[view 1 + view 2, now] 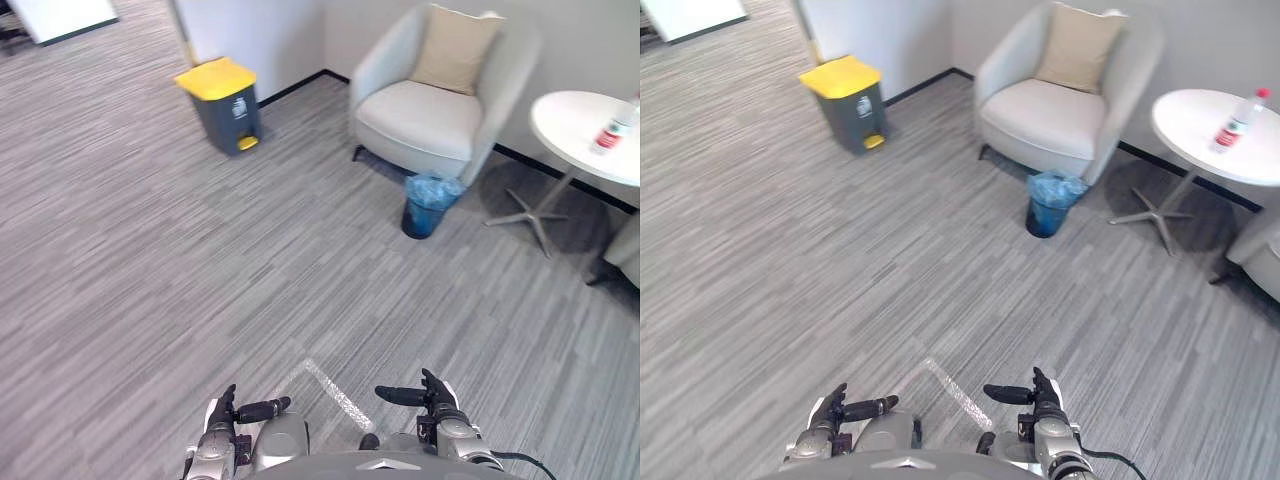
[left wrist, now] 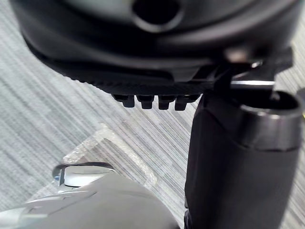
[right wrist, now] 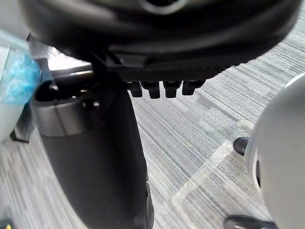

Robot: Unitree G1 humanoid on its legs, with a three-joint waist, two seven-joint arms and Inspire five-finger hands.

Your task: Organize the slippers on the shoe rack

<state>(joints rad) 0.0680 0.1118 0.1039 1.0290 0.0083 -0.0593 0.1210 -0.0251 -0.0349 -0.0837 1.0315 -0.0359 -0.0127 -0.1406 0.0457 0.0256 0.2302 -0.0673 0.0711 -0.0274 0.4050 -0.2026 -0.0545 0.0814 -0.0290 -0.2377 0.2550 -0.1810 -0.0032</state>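
My left hand (image 1: 222, 418) hangs low at the bottom of the left eye view, its fingers straight and its thumb (image 2: 243, 162) standing out toward the middle, with nothing in it. Level with it, a short way to the right, my right hand (image 1: 440, 405) is also open and empty, its thumb (image 3: 95, 157) pointing toward the left hand. Grey striped carpet (image 1: 200, 280) lies under and ahead of both hands.
A grey bin with a yellow lid (image 1: 222, 100) stands by the far wall. A pale armchair (image 1: 430, 110) with a beige cushion, a small blue-lined bin (image 1: 428, 205) and a white round table (image 1: 585, 130) with a bottle (image 1: 612, 130) stand at the far right. A tape mark (image 1: 335, 392) lies near the hands.
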